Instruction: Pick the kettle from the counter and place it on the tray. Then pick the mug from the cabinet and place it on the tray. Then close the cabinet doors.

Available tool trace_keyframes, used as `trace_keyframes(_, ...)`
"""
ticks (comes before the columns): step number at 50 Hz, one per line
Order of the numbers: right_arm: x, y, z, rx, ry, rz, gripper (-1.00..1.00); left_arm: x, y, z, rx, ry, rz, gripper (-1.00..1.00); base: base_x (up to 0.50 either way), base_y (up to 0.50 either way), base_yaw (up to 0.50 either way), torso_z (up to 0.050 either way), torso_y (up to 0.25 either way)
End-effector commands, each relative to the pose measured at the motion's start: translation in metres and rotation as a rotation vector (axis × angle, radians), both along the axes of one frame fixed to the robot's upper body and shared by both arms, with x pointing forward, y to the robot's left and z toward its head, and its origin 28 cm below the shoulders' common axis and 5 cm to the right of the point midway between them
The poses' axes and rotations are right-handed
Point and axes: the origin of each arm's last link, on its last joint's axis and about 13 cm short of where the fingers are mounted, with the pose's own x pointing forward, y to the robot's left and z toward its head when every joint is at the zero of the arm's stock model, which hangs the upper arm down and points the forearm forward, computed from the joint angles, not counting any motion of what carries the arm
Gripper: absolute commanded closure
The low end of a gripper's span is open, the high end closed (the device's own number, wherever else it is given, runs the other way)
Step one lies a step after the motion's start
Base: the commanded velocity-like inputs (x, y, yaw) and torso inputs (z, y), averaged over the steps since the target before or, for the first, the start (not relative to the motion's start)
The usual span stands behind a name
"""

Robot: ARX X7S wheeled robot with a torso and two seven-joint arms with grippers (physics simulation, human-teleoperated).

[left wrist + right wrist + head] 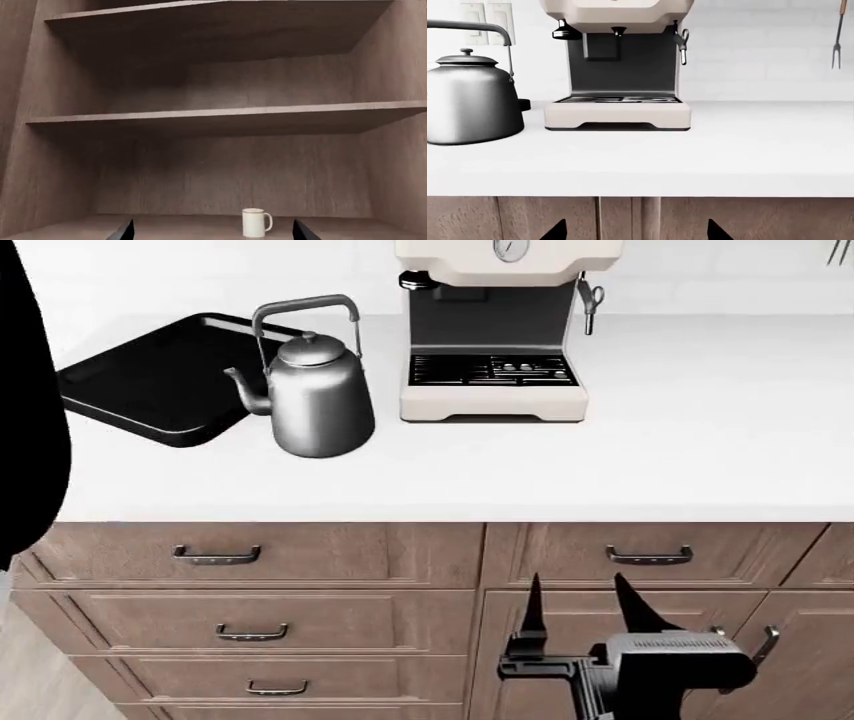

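The right gripper (577,605) hangs with its two dark fingers apart and nothing between them, low in front of the wooden drawer fronts (254,625) below the counter (694,440), fingertips pointing up toward the counter edge. The left gripper (212,231) shows only as two dark fingertips at the edge of its wrist view, set wide apart and empty, aimed into the open wooden cabinet (60,165). Between those tips, farther in, the mug (255,222) stands upright on the cabinet's lowest visible shelf, handle turned to one side, with two bare shelves (227,117) above it. In the head view the kettle (315,390) stands upright on the white counter, its spout pointing toward the tray (147,375) and its body just beside the tray's near corner; whether it touches the rim cannot be told. The black tray lies flat at the counter's left. A cream espresso machine (497,330) stands to the kettle's right against the back wall, and a fork-like utensil (838,35) hangs on the wall farther right.
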Motion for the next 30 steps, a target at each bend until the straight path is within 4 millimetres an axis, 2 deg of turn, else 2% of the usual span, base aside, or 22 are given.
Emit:
trace_keyframes(1, -0.001, 0.0, 0.005, -0.005, -0.011, -0.004, -1.0, 0.007, 0.001, 0.024, -0.034, 0.143, 0.056, -1.0, 0.0, 0.0, 0.0, 0.05, 0.012)
trace_keyframes(8, -0.004, -0.004, 0.011, 0.0, -0.036, -0.017, -1.0, 0.006, -0.001, 0.021, -0.012, 0.184, 0.076, -1.0, 0.0, 0.0, 0.0, 0.05, 0.014)
trace_keyframes(12, -0.008, -0.006, 0.027, -0.008, -0.076, -0.034, -1.0, 0.003, -0.001, 0.023, -0.009, 0.18, 0.075, -1.0, 0.0, 0.0, 0.0, 0.009, 0.0)
trace_keyframes(21, -0.02, -0.01, 0.112, -0.113, -0.236, -0.038, -1.0, -0.008, 0.004, 0.028, 0.0, 0.157, 0.078, -1.0, 0.0, 0.0, 0.0, 0.0, 0.0)
trace_keyframes(25, -0.013, -0.012, 0.139, -0.151, -0.299, -0.039, -1.0, -0.009, 0.004, 0.029, 0.003, 0.152, 0.076, -1.0, 0.0, 0.0, 0.0, 0.0, 0.0)
trace_keyframes(30, -0.015, -0.007, 0.169, -0.183, -0.346, -0.022, -1.0, -0.007, 0.003, 0.028, 0.013, 0.157, 0.071, -1.0, 0.0, 0.0, 0.0, 0.0, 0.0)
